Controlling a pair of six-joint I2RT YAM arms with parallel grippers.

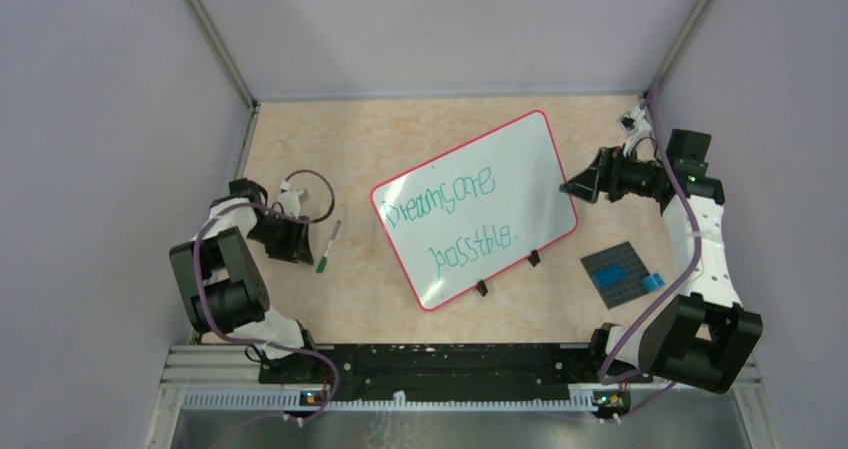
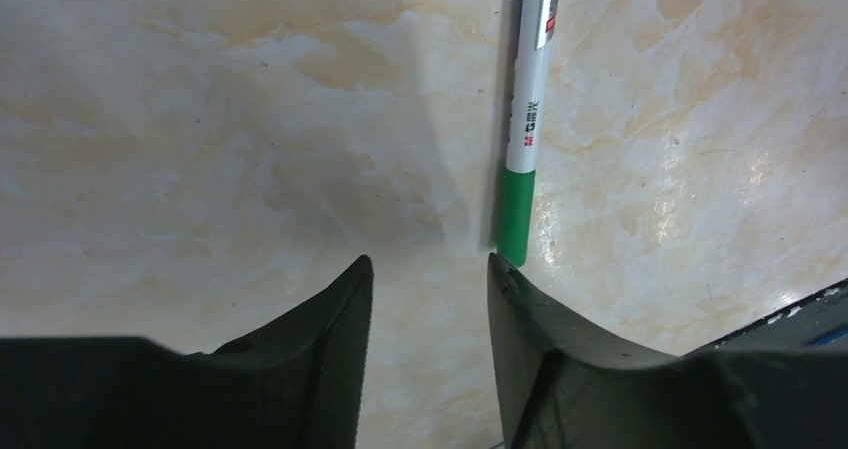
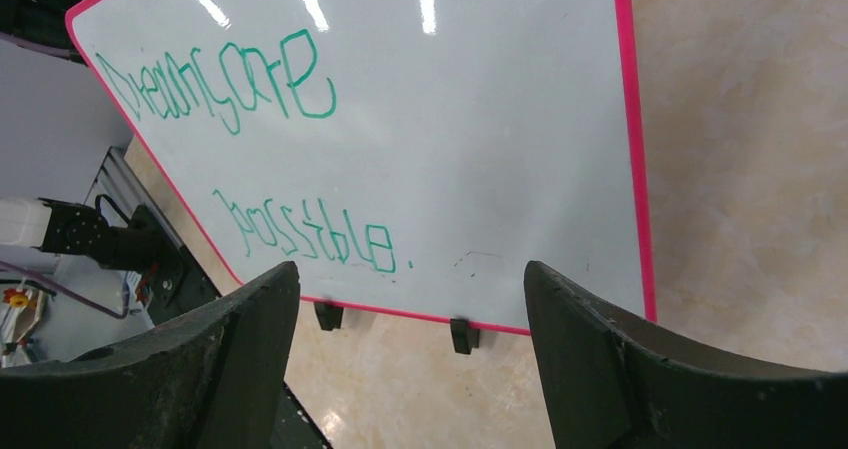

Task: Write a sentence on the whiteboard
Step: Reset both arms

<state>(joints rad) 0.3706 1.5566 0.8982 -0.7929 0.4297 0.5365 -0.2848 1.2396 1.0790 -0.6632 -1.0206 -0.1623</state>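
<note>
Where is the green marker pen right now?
In the top view, the white marker pen with a green end lies flat on the beige table, left side, between the left gripper and the red-rimmed white whiteboard.

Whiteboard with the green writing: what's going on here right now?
The whiteboard sits on the table, already bearing green handwriting that reads roughly "Dreams are possible." Neither arm holds anything. The green marker lies on the table to the board's left, and the left gripper is open just behind its green end. The right gripper is open too, hovering by the board's right edge. The writing looks done.
</note>
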